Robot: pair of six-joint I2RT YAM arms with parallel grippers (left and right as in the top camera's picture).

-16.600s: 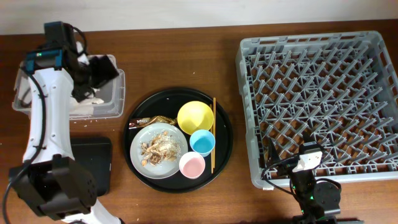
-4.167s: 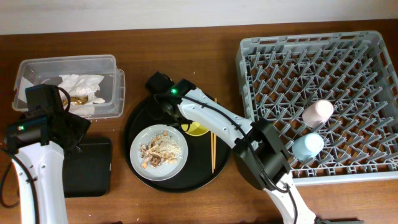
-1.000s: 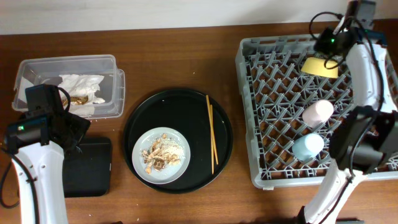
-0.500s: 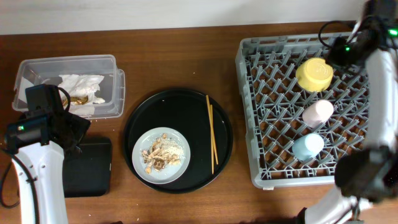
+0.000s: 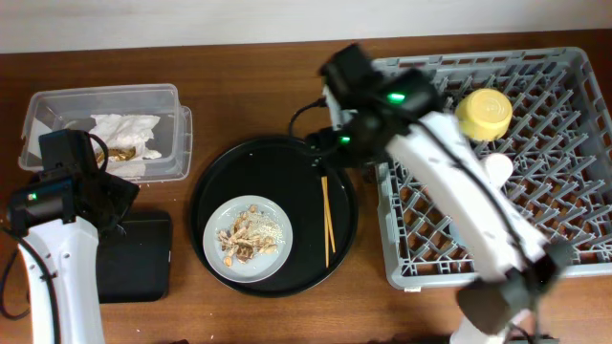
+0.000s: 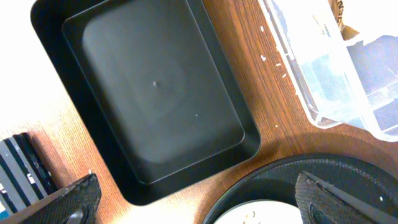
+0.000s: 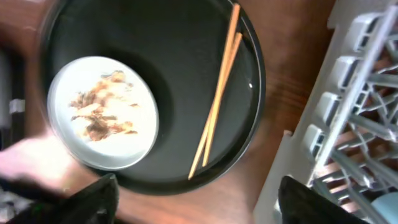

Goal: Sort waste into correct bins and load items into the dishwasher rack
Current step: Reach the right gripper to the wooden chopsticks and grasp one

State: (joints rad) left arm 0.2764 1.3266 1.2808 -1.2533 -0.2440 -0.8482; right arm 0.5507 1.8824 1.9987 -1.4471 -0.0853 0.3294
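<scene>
Right arm (image 5: 430,143) swung from rack (image 5: 545,59) to round tray (image 5: 258,167); bowl (image 5: 485,113) left behind. Both jaws apart. Wooden table (image 5: 258,96), white wall (image 5: 191,19).

No legible text, label or number; dishwasher rack (image 5: 574,172), clear box (image 5: 105,91) unmarked.

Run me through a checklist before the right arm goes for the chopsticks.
1. Right gripper open: ok.
2. Chopsticks free on the round tray, nothing on them: ok.
3. Left gripper away from the chopsticks, above the black rectangular tray: ok.
4. Yellow bowl in the rack: ok.
5. Plate free of scraps: not ok.
</scene>
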